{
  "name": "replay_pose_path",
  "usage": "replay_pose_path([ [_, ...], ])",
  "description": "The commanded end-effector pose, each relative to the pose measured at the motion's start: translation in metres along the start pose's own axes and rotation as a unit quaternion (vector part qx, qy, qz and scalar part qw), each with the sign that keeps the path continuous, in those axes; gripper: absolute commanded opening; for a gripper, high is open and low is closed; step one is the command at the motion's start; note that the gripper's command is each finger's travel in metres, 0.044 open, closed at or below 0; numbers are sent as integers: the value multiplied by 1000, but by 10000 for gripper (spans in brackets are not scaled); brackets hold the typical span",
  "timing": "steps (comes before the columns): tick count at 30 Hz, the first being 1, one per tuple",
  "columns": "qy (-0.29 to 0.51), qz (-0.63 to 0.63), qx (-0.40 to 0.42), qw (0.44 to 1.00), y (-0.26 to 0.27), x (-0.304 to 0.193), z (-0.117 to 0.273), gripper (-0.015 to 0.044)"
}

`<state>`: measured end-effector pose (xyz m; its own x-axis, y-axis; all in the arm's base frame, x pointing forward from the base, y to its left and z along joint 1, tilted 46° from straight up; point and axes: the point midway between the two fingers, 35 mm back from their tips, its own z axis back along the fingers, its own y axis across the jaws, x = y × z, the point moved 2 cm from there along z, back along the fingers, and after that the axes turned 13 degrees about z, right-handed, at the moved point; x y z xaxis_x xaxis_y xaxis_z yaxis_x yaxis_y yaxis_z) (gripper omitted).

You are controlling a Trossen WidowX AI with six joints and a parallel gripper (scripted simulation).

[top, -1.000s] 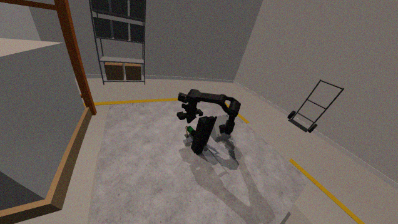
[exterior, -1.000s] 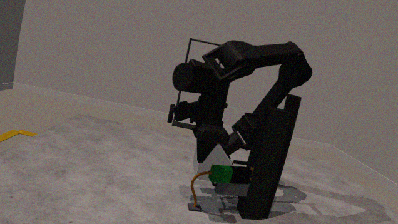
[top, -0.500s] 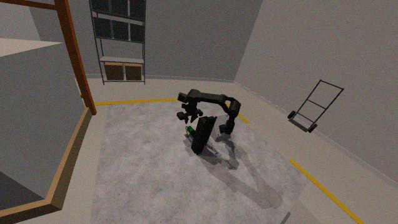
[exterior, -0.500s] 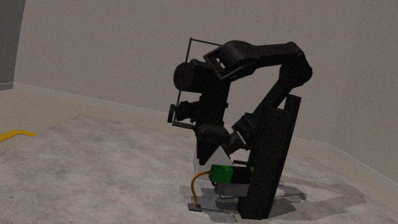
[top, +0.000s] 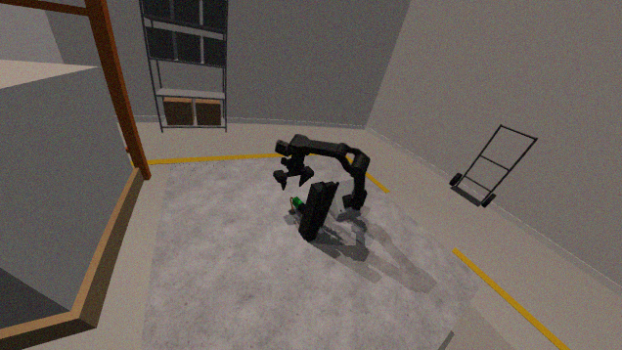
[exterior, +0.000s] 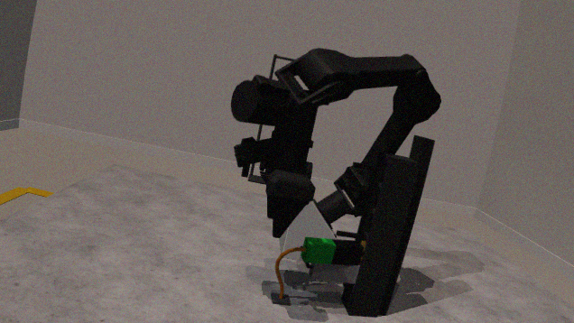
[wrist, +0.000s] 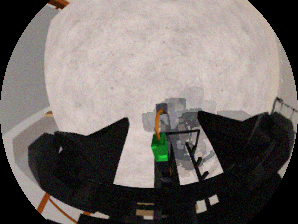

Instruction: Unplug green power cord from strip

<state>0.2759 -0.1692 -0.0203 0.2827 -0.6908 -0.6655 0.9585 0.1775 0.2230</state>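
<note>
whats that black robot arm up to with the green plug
The black robot arm is there to unplug the green power plug, but holds nothing. Its open gripper is above the plug. The plug, trailing an orange cord, appears still seated at the upright black power strip.
</note>
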Motion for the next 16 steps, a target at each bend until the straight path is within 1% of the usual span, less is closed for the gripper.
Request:
replay_pose_path([
  [1,-1,-1,-1,1000,-9,29,6,440],
  [16,-1,-1,-1,1000,-10,31,6,440],
])
